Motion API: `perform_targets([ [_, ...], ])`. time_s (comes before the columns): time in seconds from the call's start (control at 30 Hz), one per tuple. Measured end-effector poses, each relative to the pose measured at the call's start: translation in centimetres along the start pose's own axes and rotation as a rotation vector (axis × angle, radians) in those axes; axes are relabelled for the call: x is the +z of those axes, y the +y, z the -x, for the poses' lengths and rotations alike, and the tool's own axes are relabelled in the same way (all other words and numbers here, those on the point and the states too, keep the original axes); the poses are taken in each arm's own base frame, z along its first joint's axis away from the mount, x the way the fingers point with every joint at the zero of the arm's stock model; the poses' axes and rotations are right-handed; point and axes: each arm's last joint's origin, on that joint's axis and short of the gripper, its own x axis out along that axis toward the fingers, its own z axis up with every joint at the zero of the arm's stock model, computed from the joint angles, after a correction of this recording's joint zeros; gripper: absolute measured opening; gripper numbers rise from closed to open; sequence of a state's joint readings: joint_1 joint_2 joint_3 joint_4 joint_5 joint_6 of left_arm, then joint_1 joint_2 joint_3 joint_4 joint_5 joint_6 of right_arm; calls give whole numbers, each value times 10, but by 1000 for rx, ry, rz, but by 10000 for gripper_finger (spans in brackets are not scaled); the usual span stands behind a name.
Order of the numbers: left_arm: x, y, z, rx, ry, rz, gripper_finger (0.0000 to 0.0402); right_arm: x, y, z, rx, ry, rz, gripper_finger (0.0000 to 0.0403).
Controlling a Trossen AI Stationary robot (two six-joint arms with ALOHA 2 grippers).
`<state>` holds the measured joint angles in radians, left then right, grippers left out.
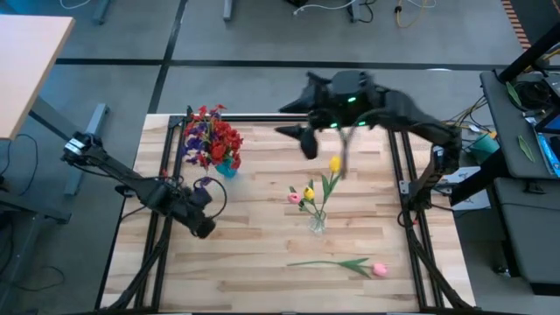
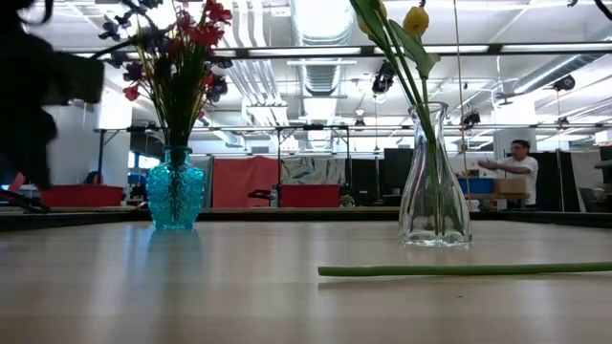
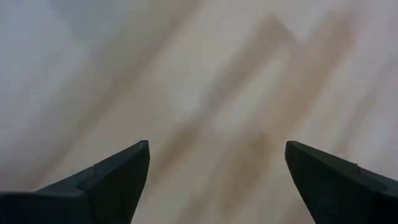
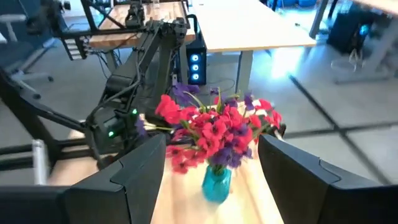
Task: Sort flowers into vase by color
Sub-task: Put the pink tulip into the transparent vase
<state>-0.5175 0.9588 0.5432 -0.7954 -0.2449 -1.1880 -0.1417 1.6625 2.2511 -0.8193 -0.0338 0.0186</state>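
A blue vase (image 1: 227, 167) (image 2: 175, 194) (image 4: 216, 183) near the table's far left holds red and purple flowers (image 1: 211, 137) (image 4: 214, 130). A clear glass vase (image 1: 317, 223) (image 2: 435, 186) at mid-table holds two yellow buds (image 1: 335, 164) and a pink one (image 1: 294, 199). Another pink flower (image 1: 379, 269) lies flat on the table toward the near edge, its green stem (image 2: 459, 270) pointing left. My right gripper (image 1: 306, 143) (image 4: 211, 140) hangs open over the far side, facing the blue vase. My left gripper (image 1: 203, 229) (image 3: 217, 149) is open above bare wood at the left.
A black frame (image 1: 262, 117) runs around the wooden table top (image 1: 254, 262). Bare wood lies between the two vases and along the near left. A person (image 2: 517, 170) stands in the room far behind the table.
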Motion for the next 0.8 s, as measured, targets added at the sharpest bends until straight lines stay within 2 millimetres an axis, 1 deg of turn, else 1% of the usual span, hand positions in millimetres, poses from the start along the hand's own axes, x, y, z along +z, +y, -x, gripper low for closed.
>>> perform_targets([
  [0.07, 0, -10, 12, -24, 85, -1, 357, 8, 1, 21, -1, 21, -54, 249],
  [0.13, 1, -22, 27, -40, 125, -19, 357, 7, 2, 35, -2, 50, -129, 249],
  [0.17, 1, -27, 34, -44, 132, -30, 357, 5, 3, 46, 6, 74, -184, 248],
  [0.27, -1, -45, 56, -51, 158, -72, 357, -9, 3, 64, -13, 223, -334, 246],
  [0.37, -4, -63, 80, -61, 139, -141, 357, -25, 8, 81, -75, 389, -398, 241],
  [0.43, -6, -76, 97, -72, 85, -188, 357, -34, 13, 89, -98, 479, -420, 237],
  [0.5, -8, -90, 115, -116, -7, -224, 357, -41, 22, 94, -102, 556, -430, 234],
  [0.57, -12, -101, 131, -148, -128, -265, 357, -46, 33, 96, -78, 591, -428, 230],
  [0.63, -18, -113, 145, -178, -255, -306, 357, -54, 48, 105, -31, 621, -403, 227],
  [0.7, -26, -121, 155, -200, -370, -336, 357, -63, 62, 112, 2, 662, -398, 225],
  [0.8, -40, -133, 159, -203, -491, -380, 357, -87, 88, 122, 21, 741, -354, 223],
])
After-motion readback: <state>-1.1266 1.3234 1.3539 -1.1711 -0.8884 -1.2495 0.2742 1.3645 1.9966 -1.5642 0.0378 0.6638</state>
